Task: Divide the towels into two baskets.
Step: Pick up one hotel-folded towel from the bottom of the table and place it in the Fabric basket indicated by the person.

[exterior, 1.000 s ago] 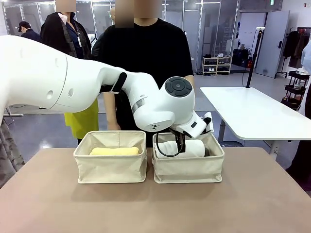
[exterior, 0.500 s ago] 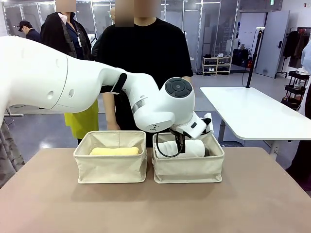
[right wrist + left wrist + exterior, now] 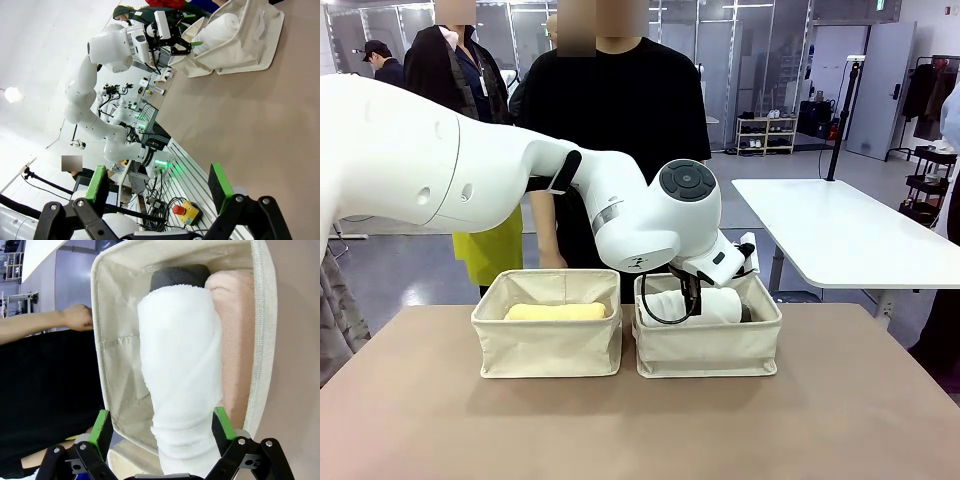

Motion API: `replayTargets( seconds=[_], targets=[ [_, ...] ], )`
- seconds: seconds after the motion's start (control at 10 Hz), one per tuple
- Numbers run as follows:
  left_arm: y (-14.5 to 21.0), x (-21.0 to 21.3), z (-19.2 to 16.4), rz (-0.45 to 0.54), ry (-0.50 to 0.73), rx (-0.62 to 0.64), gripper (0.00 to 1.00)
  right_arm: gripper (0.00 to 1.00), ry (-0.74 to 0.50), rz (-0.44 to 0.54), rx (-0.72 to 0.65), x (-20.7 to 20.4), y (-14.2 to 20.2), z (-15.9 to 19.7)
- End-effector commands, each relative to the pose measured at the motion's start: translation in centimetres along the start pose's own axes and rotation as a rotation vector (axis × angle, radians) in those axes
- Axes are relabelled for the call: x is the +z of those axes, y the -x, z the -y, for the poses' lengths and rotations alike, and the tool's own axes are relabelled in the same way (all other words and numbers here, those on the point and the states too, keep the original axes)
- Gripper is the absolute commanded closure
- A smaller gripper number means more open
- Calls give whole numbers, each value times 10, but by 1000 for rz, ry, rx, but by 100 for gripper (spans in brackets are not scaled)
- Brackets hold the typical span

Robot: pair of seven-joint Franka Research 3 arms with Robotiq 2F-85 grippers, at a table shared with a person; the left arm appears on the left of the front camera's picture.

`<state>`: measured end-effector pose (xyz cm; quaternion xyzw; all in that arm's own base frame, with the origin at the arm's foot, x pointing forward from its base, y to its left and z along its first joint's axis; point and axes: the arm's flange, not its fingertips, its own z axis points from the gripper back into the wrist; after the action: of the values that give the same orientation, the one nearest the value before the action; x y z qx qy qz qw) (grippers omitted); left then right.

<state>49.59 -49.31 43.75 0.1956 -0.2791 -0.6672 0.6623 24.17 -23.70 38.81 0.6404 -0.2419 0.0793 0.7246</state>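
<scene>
Two baskets are set side by side on the table (image 3: 640,430); one towel (image 3: 555,312) lies in the left basket (image 3: 547,345), three towels in the right basket (image 3: 708,347), a person (image 3: 620,120) standing behind.

The counter (image 3: 620,430) has a plain, matte brown top that runs across the whole near part of the front view. Two cream fabric baskets stand directly on it, toward twelve o'clock, close to the far edge. The left basket (image 3: 548,347) sits at about eleven o'clock and the right basket (image 3: 708,350) at about one o'clock. They stand side by side with their walls just beside each other. From three through six to nine o'clock the brown top lies bare.
</scene>
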Motion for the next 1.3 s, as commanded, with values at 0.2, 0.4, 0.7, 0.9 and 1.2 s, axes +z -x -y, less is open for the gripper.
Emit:
replayTargets(
  seconds=[0.2, 0.4, 0.7, 0.9, 1.2],
  targets=[
    [10, 56, -18, 39, 1, 154, 0, 0, -4, 3, -3, 1, 2, -5],
    [51, 113, -12, 139, 137, 380, 0, 0, -4, 3, -3, 1, 2, -5],
    [138, 190, 6, 201, 172, 622, 0, 0, -4, 3, -3, 1, 2, -5],
    [226, 224, 28, 301, 218, 880, 0, 0, -4, 3, -3, 1, 2, -5],
    [349, 257, 63, 403, 289, 1118, 0, 0, -4, 3, -3, 1, 2, -5]
  ],
)
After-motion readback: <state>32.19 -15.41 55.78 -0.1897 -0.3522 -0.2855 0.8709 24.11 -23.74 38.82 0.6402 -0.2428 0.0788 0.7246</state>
